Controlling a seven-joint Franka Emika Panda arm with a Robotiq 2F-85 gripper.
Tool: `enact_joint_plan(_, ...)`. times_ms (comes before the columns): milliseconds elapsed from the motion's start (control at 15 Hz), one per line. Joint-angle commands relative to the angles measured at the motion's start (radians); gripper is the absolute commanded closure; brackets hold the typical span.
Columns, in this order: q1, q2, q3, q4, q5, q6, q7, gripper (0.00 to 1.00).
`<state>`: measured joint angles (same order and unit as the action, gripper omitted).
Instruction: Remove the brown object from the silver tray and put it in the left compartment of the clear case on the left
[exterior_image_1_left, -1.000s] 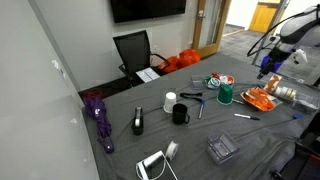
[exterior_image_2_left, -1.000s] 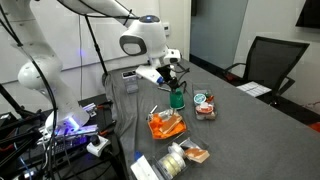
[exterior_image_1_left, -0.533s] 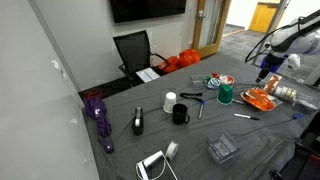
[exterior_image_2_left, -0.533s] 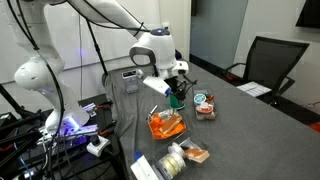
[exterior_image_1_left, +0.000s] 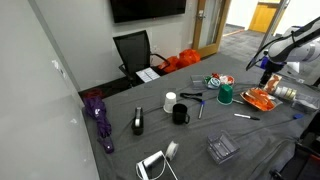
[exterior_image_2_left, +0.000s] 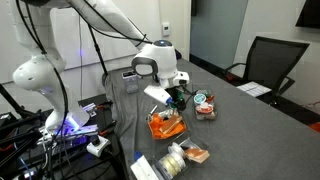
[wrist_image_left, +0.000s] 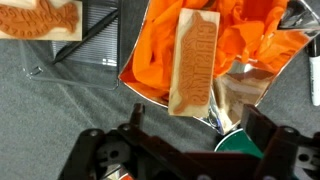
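Observation:
The brown object (wrist_image_left: 195, 60) is a small orange-brown block. It lies on the bright orange pile in the silver tray (wrist_image_left: 245, 88). My gripper (wrist_image_left: 185, 150) is open and empty. It hovers above the tray's near edge, with the block just ahead of the fingers. In both exterior views the gripper (exterior_image_1_left: 265, 72) (exterior_image_2_left: 173, 97) hangs over the tray (exterior_image_1_left: 262, 99) (exterior_image_2_left: 165, 126). The clear case (exterior_image_1_left: 222, 149) stands apart from the tray near the table's edge; it also shows in an exterior view (exterior_image_2_left: 130, 78) behind the arm.
A green cup (wrist_image_left: 245, 148) (exterior_image_2_left: 178, 100) stands right beside the tray, under the gripper's right finger. A second orange-brown piece (wrist_image_left: 40, 20) lies past a dark ribbed box (wrist_image_left: 95, 40). A white cup (exterior_image_1_left: 169, 101), a black mug (exterior_image_1_left: 180, 114) and a tape roll (exterior_image_2_left: 172, 160) also stand on the table.
My gripper has come down toward the silver tray and the green cup. It stays open. The objects on the table have not moved.

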<state>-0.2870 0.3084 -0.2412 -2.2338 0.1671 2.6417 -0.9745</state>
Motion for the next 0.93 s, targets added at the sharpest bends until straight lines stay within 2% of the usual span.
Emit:
enact_joint_plan(0, -0.044, -0.001, 0.045, -0.001, -0.025, 0.007, 0.019, 0.0)
enact_joint_plan(267, -0.05, 0.003, 0.052, -0.001, -0.024, 0.015, 0.018, 0.0)
enact_joint_plan(867, -0.04, 0.114, 0.102, 0.032, -0.034, 0.112, 0.179, 0.0)
